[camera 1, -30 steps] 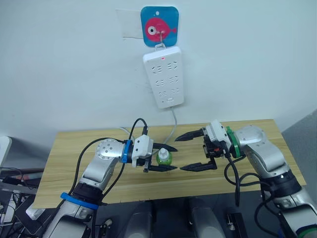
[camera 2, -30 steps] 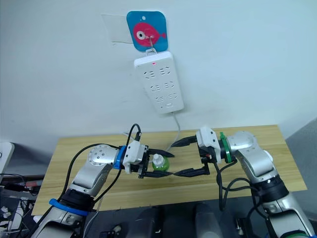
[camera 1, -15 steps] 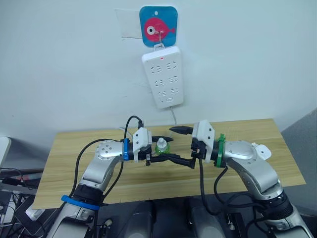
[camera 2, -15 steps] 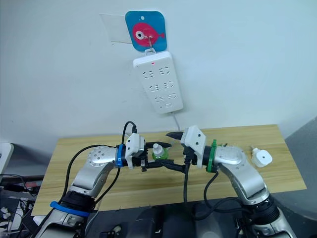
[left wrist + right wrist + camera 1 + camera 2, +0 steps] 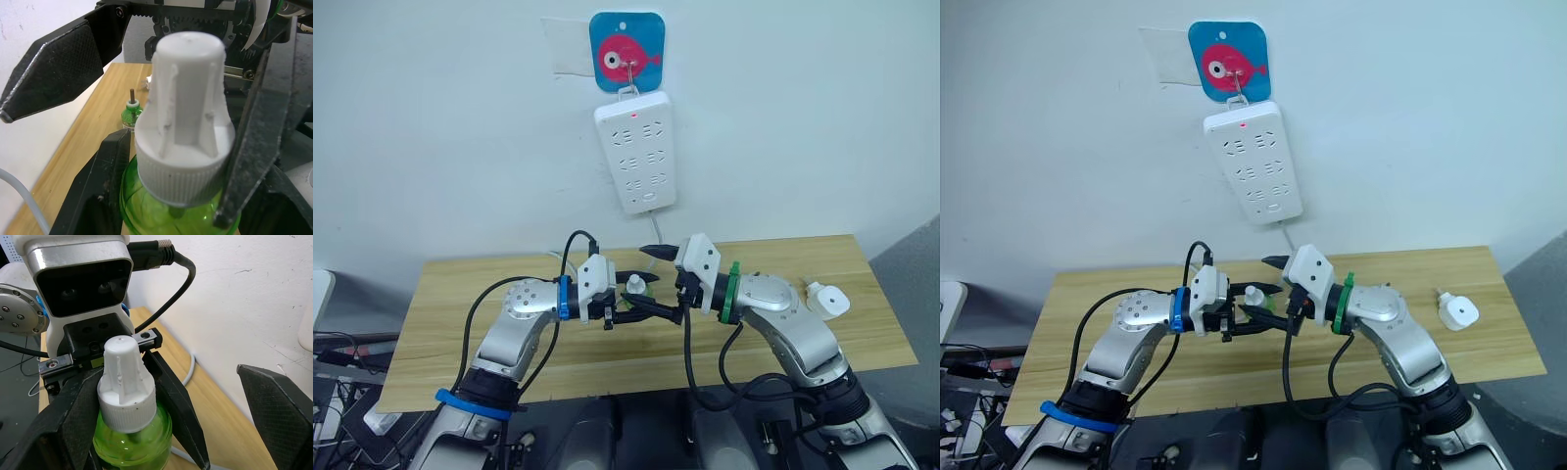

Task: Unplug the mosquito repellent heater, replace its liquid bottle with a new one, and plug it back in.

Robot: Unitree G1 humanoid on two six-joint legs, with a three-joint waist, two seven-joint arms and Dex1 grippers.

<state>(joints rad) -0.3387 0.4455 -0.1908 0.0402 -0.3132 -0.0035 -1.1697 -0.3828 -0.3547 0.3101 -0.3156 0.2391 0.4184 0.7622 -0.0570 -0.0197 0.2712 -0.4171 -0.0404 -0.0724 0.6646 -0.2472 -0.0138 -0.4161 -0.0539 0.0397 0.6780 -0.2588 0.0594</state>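
Mosquito repellent heater [image 5: 826,299] lies unplugged on the counter [image 5: 450,304] at the far right, well apart from both arms. Left tool [image 5: 628,300] is clamped on the green body of the new bottle [image 5: 178,161], held upright above the counter. Right tool [image 5: 658,284] is spread wide, its fingers on either side of the white cap [image 5: 126,382], not touching. An old bottle [image 5: 130,113] stands further along the counter. No readable writing anywhere.

Glossy clear green plastic bottle [image 5: 131,433], ribbed matt white cap [image 5: 185,122], pale wood-grain table [image 5: 460,323].
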